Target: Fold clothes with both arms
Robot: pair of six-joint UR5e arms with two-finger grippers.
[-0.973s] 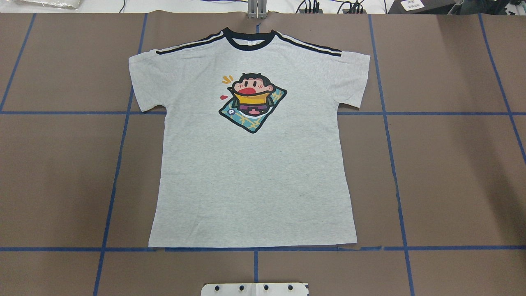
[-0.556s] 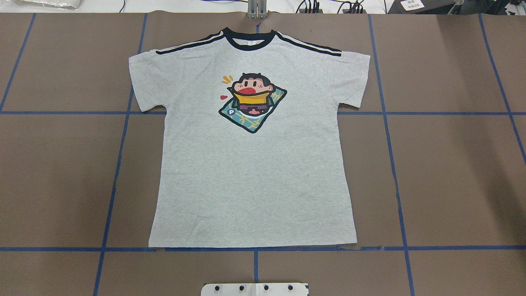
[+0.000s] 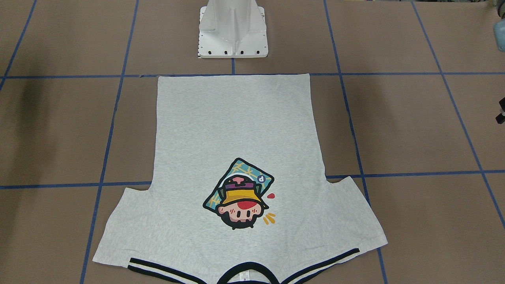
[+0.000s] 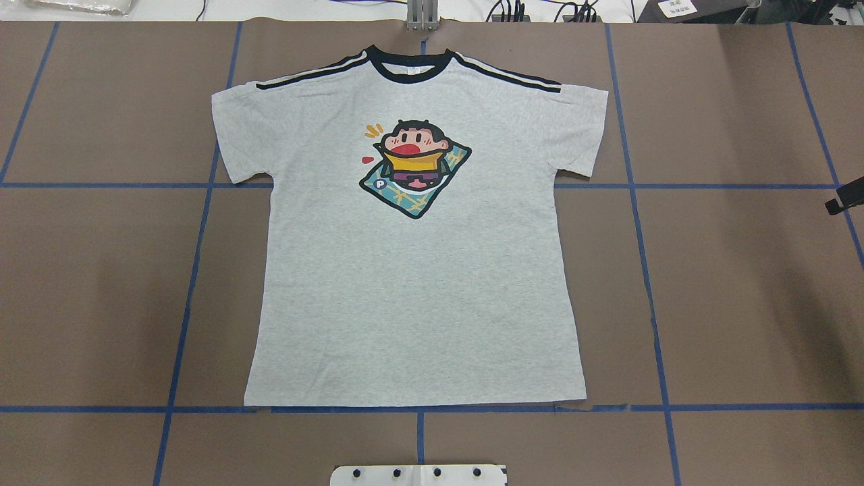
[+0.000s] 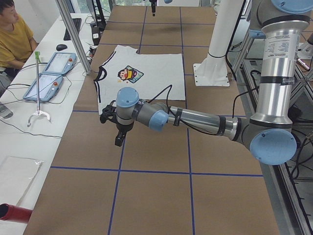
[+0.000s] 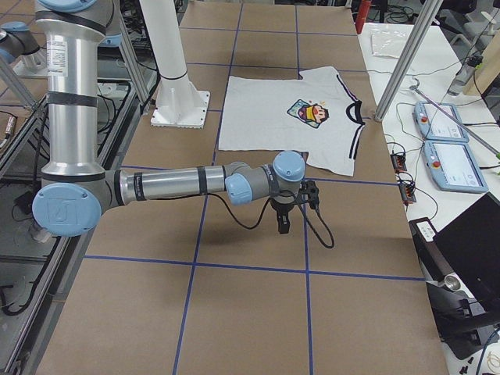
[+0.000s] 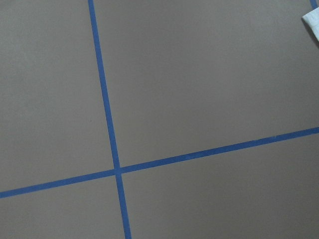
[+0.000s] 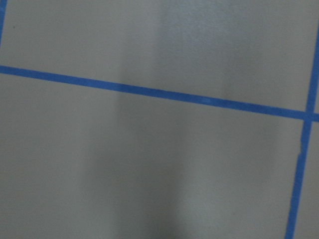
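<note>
Wide of the T-shirt [image 4: 412,283], left end effector [image 5: 119,141] and right end effector [image 6: 283,226] point down, spread unclear

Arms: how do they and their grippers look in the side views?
Both the left arm and right arm are silver tubes with grey joints, round light-blue caps and a loose black cable along the forearm. The left gripper and right gripper are black.
</note>
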